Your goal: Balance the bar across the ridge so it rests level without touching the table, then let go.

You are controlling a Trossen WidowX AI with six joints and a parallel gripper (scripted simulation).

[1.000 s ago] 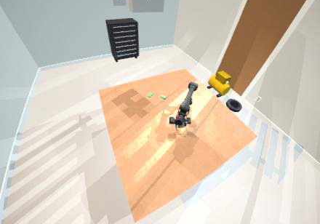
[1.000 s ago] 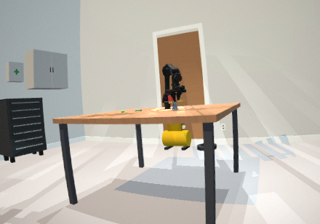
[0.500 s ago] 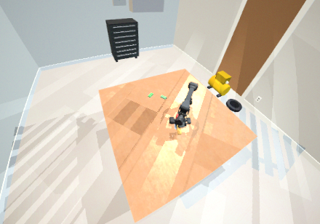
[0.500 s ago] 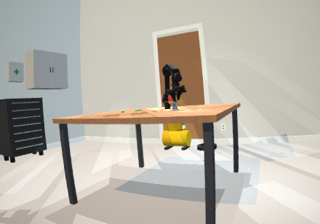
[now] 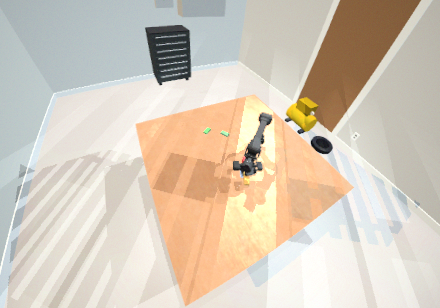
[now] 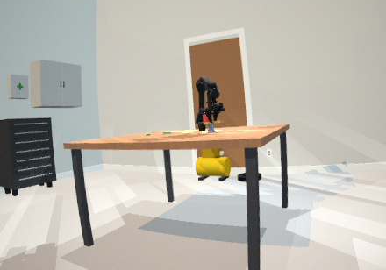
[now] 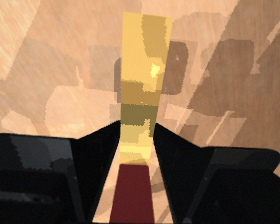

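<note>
The yellow bar point(image 5: 246, 182) point(image 6: 218, 122) point(image 7: 142, 60) runs forward between my fingertips in the wrist view. It looks about level above the table in the exterior view. A red block point(image 6: 205, 117) point(image 7: 132, 192) sits at the bar's near part. My gripper point(image 7: 137, 125) is shut on the bar. The blue ridge point(image 5: 242, 174) point(image 6: 210, 128) stands on the table point(image 5: 190, 236) point(image 6: 175, 143) directly under the bar. Whether the bar touches its top is too small to tell. The ridge is hidden in the wrist view.
Two small green pieces lie on the table, one point(image 5: 207, 130) point(image 6: 148, 135) farther from the arm and one point(image 5: 225, 133) point(image 6: 167, 132) closer to it. The arm's base point(image 5: 265, 118) stands near the table's edge. A yellow compressor point(image 5: 302, 115) and a black tyre point(image 5: 321, 144) are on the floor.
</note>
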